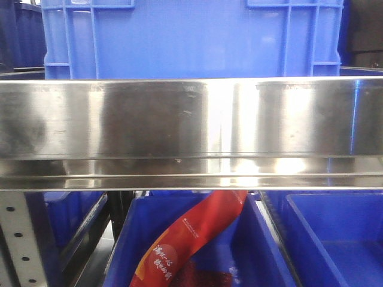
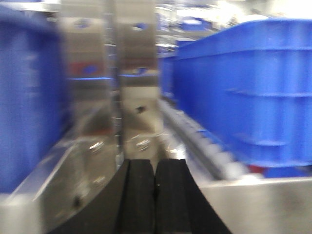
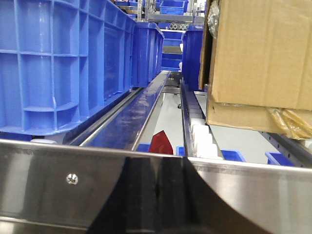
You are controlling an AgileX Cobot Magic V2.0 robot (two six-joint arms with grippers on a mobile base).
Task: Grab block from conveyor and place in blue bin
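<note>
No block and no conveyor show in any view. In the front view a large blue bin (image 1: pixel 191 39) stands on a shelf just behind a steel rail (image 1: pixel 191 119). Lower blue bins (image 1: pixel 251 251) sit under the rail. Which one is the task's blue bin I cannot tell. My left gripper (image 2: pixel 155 165) is shut with nothing between its black fingers, in front of a steel upright (image 2: pixel 112 73); that view is blurred. My right gripper (image 3: pixel 157 161) is also shut and empty, close against a steel rail (image 3: pixel 58 180).
A red printed package (image 1: pixel 191 236) lies in the lower middle bin, its tip (image 3: pixel 161 143) showing past the right gripper. A cardboard box (image 3: pixel 258 53) sits on white rollers (image 3: pixel 202 136) at the right. Blue bins (image 2: pixel 243 92) flank both wrists on roller shelves.
</note>
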